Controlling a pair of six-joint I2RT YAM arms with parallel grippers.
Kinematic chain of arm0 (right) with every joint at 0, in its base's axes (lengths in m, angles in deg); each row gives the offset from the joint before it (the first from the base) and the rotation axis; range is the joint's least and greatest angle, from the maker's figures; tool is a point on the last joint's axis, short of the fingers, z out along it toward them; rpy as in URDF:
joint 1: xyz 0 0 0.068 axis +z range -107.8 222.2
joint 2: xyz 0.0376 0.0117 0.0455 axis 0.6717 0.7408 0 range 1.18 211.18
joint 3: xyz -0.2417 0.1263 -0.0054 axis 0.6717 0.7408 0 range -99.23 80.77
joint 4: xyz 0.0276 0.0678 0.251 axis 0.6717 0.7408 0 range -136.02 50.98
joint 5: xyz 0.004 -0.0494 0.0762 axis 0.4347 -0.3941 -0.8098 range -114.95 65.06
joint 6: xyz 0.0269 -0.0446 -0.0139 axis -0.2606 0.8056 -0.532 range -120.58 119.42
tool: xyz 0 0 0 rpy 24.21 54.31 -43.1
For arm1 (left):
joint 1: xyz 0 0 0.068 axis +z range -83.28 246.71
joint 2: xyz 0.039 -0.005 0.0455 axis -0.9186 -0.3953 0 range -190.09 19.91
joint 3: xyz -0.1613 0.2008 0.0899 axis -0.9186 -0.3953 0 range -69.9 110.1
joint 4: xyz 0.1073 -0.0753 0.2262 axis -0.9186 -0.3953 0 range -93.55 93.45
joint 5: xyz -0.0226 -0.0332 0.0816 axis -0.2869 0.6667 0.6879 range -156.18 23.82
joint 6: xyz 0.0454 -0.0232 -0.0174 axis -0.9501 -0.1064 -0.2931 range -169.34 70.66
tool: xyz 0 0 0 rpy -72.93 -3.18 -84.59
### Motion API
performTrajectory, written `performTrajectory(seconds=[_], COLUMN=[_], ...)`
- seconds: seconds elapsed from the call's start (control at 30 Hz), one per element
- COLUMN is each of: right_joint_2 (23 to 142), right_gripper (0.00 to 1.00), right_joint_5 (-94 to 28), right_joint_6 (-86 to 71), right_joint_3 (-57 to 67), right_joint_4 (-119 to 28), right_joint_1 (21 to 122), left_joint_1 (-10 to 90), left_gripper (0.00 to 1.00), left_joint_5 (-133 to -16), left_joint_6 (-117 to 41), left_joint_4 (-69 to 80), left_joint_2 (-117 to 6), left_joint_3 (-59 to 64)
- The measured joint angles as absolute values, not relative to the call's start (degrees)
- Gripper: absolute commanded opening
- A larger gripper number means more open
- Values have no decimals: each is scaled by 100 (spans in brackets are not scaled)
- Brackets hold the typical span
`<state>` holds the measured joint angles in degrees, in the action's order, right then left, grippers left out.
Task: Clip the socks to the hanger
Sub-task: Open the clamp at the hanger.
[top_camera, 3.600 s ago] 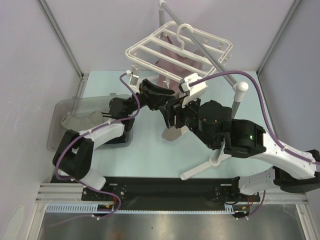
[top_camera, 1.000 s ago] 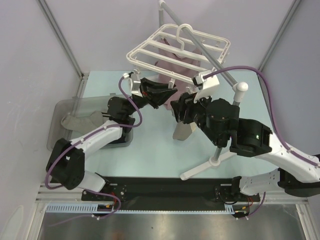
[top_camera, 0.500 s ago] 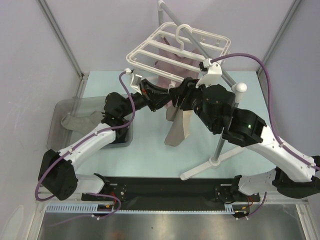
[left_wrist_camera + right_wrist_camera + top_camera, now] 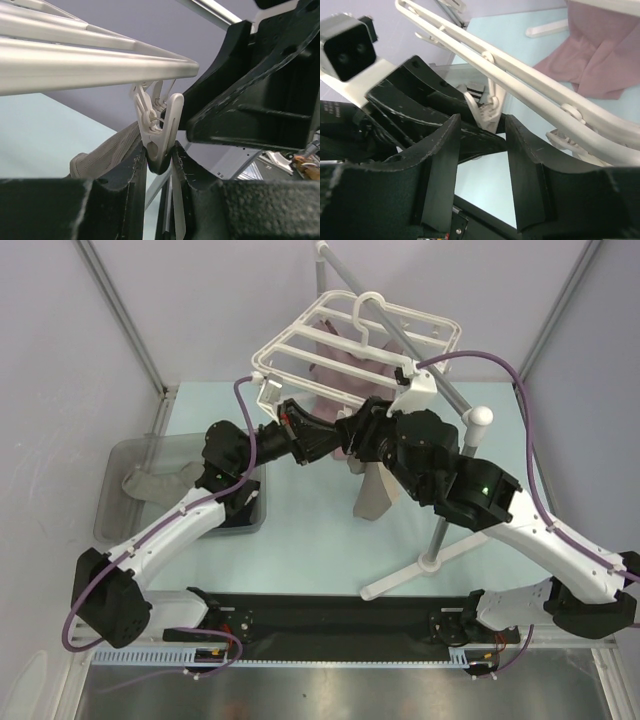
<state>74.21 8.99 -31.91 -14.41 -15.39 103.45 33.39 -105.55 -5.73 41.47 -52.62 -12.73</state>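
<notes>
The white hanger hangs from a grey pole at the back. My left gripper is shut on one of its dangling white clips, just under a crossbar. My right gripper faces it tip to tip. Its fingers stand apart with the same clip between the tips and nothing pinched. A light grey sock hangs below the two grippers. Its upper end reaches the clip, and I cannot tell what holds it. A second grey sock lies in the bin. No navy socks are in view.
A mauve-pink cloth hangs behind the hanger and also shows in the right wrist view. The grey pole stand rises at the right with its feet on the table. A clear plastic bin sits at the left.
Both arms have stayed up at the hanger's near edge. The grey sock now hangs freely. The hanger has tilted slightly.
</notes>
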Motion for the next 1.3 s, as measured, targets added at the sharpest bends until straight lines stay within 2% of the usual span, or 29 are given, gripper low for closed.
performTrajectory(seconds=[0.43,0.93,1.23,1.3], right_joint_2=[7109,7096,7048,7028], right_gripper=[45,46,40,34], right_joint_5=[765,370,234,210], right_joint_6=[-3331,-3663,-3777,-3803], right_joint_3=[-888,-623,-420,-381], right_joint_4=[-2113,-2712,-2907,-2927], right_joint_1=[10188,9779,9628,9598], left_joint_1=[3339,3346,3346,3346], left_gripper=[0,0,0,0], left_joint_5=[-10695,-10680,-10669,-10669], left_joint_6=[168,321,400,430], left_joint_4=[4475,4582,4700,4720], left_joint_2=[-5253,-5365,-5465,-5487], left_joint_3=[-1273,-1273,-1273,-1273])
